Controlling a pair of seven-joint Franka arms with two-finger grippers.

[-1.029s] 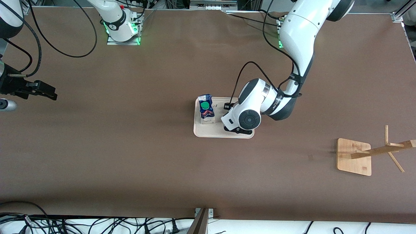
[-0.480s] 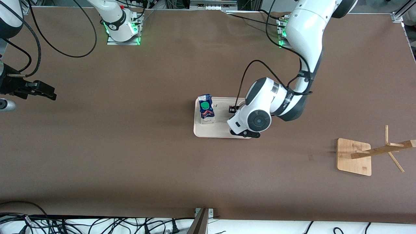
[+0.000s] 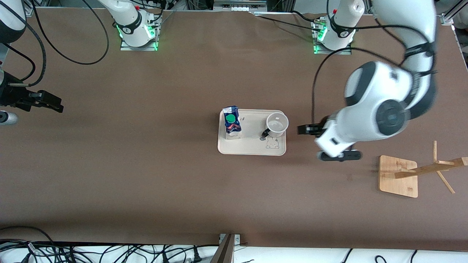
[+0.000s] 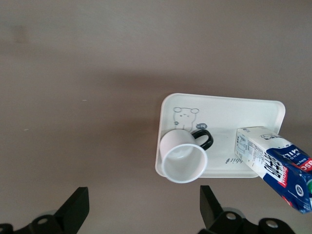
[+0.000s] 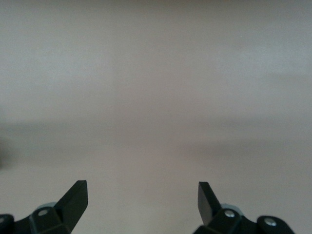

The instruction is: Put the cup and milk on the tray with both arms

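The left claw, jaws apart and empty, has pulled away from the tray toward its own end of the worktop. The cup now stands there beside the milk. The right claw waits with jaws apart; the task looks complete.

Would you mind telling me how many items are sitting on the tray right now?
2: the milk at the tray's end toward the right arm, and the cup at the end toward the left arm. Nothing appears hidden.

Front view: high, across counter, facing bases. Wrist views: looking down past fingers. Shared by front and left wrist: tray.
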